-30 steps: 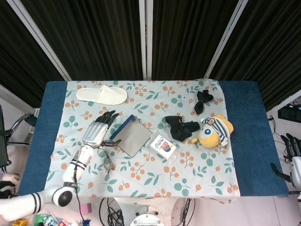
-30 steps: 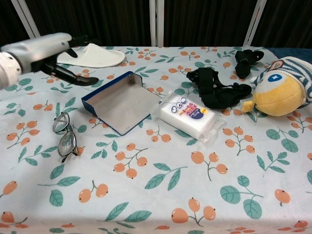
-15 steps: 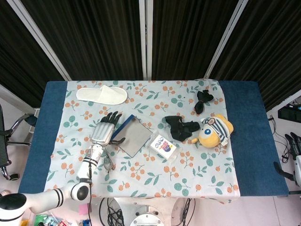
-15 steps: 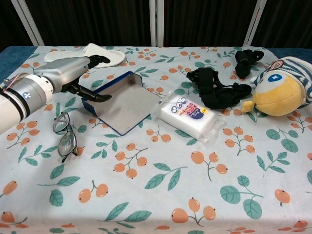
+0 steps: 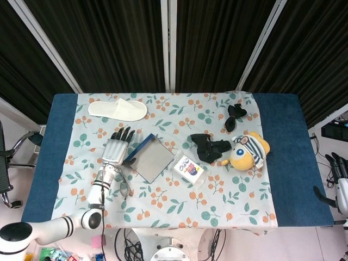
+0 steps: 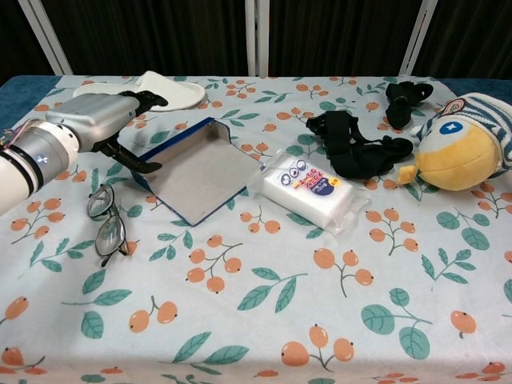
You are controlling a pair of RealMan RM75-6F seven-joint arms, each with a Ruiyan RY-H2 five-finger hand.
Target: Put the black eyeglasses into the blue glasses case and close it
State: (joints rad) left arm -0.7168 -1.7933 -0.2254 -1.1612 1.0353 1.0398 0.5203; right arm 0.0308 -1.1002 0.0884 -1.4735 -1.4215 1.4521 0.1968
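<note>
**A:** Where is the robot's hand, and what is it doing?

**B:** The left hand [image 6: 100, 120] hovers at the left edge of the blue glasses case [image 6: 196, 168]. Its fingers are spread and hold nothing. A dark thumb reaches toward the case's near-left wall; whether it touches is unclear. The right hand [image 5: 338, 167] shows only at the far right edge of the head view, beyond the table; its fingers cannot be made out.

**A:** How does the case lie?

**B:** Open, grey lining up, its long axis running diagonally from near-left to far-right in the chest view. The black eyeglasses [image 6: 106, 223] lie on the floral tablecloth [image 6: 264, 304] just in front of the hand, outside the case, lenses stacked one beyond the other and temples pointing right.

**A:** Do the views differ?

**B:** The head view shows most of the eyeglasses [image 5: 124, 182] beside the left arm; the chest view shows them whole.

**A:** What else is there?

**B:** A white tissue pack [image 6: 310, 188] touches the case's right corner. Further right lie black straps [image 6: 352, 148], a yellow plush toy [image 6: 464, 144], and a white slipper [image 6: 152, 88] behind the hand.
</note>
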